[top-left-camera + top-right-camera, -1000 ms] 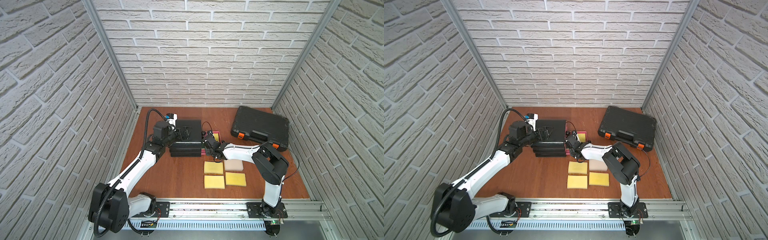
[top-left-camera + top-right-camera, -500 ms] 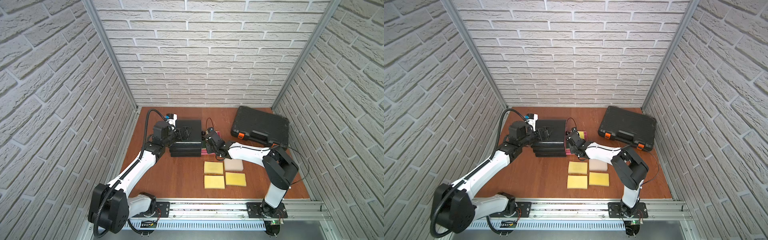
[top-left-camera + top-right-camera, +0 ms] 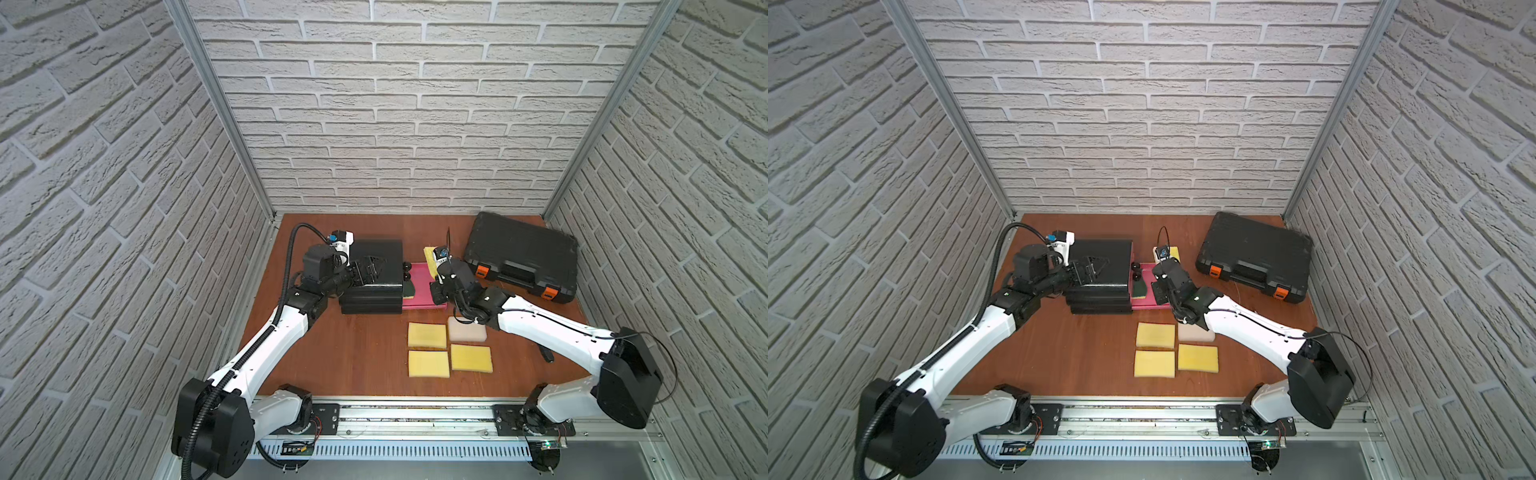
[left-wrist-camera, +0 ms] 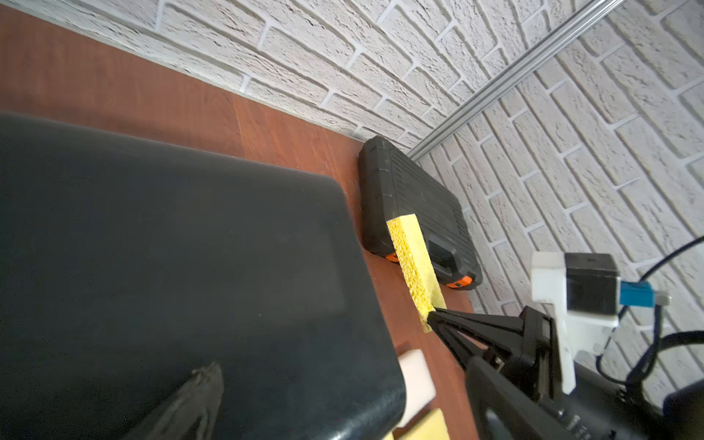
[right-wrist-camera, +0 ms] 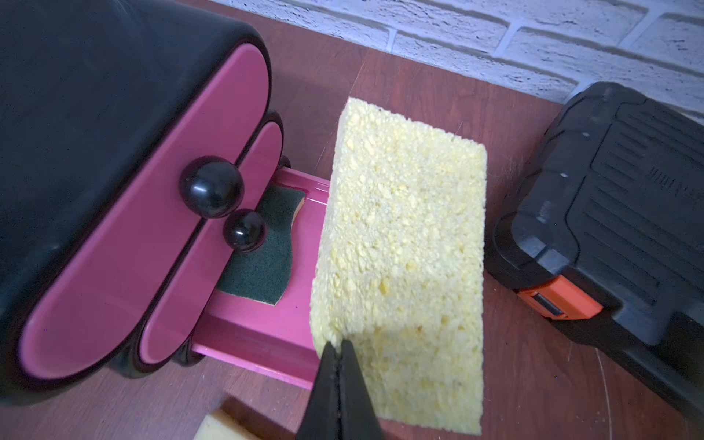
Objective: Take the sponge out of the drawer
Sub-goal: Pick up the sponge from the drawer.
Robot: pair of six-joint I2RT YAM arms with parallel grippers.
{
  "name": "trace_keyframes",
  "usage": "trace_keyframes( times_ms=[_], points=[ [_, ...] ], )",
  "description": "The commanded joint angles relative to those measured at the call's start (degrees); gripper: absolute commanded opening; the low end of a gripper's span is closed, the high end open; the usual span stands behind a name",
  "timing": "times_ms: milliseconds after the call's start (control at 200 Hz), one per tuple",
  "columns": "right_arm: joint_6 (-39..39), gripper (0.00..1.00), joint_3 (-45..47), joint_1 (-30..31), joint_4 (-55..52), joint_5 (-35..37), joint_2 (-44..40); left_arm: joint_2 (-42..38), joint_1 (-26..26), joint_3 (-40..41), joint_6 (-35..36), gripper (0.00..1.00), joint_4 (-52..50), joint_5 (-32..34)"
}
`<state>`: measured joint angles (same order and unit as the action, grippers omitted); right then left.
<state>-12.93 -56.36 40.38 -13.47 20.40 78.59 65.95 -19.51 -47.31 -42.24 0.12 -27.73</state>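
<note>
1. The wooden table [image 3: 353, 353] carries everything. My 2 arms reach in from the rail at its front edge.
2. The closed black tool case [image 3: 521, 253] with orange latches lies at the back, on my right side.
3. The black drawer cabinet [image 3: 376, 270] sits left of centre. Its bottom pink drawer [image 5: 266, 335] is pulled out toward my right arm.
4. My left arm stretches forward with the wrist bent inward, so my left gripper [image 3: 374, 266] hangs over the cabinet's top with its jaws spread wide and nothing in them.
5. My right arm lies low across the table, its forearm passing over the pale sponge, and its wrist is turned up beside the open drawer.
6. 4 sponges lie flat in a 2-by-2 block in front of the drawer: 3 yellow ones [image 3: 427, 334] and 1 pale one [image 3: 466, 332].
7. My right gripper [image 5: 339, 350] is pinched tight on the lower edge of a yellow sponge [image 5: 400, 247]. The sponge is held up on edge above the drawer's outer end.
8. A green scouring sponge [image 5: 263, 259] lies flat inside the drawer, partly under the cabinet front.
9. 2 round black knobs [image 5: 211, 186] stick out from the 2 closed pink drawer fronts above it.
</note>
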Motion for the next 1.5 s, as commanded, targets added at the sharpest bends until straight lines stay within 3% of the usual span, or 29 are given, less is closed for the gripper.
trace_keyframes(
  times_ms=[0, 140, 425, 890, 1100, 1215, 1490],
  points=[
    [7.2, 0.03, 1.3, -0.2, 1.0, -6.2, -4.1, -1.2, 0.3, -1.7, -4.5, 0.96, 3.8, -9.3],
    [11.9, 0.03, 1.5, -0.2, -0.8, -13.8, -7.3, -3.1, 0.3, -2.1, -3.6, 0.96, -0.7, -9.5],
    [19.6, 0.03, 2.3, -0.1, -5.8, -26.7, -16.2, -0.3, -0.1, -1.8, -9.1, 0.9, 2.8, -16.0],
    [24.8, 0.03, -0.3, 0.0, -8.8, -33.9, -16.1, 2.1, -3.7, -3.1, -14.9, 0.87, 6.3, -21.1],
    [24.8, 0.04, 0.0, 0.1, -8.1, -34.6, -17.0, 4.5, -4.7, -2.9, -15.0, 0.77, 7.0, -20.4],
    [24.9, 0.04, -0.1, 0.2, -8.1, -35.1, -16.7, 5.8, -5.3, -3.4, -16.0, 0.66, 8.7, -21.2],
    [24.6, 0.04, 0.6, 0.5, -7.3, -33.8, -17.5, 7.3, -6.8, -4.3, -15.9, 0.2, 9.6, -21.8]
  ],
)
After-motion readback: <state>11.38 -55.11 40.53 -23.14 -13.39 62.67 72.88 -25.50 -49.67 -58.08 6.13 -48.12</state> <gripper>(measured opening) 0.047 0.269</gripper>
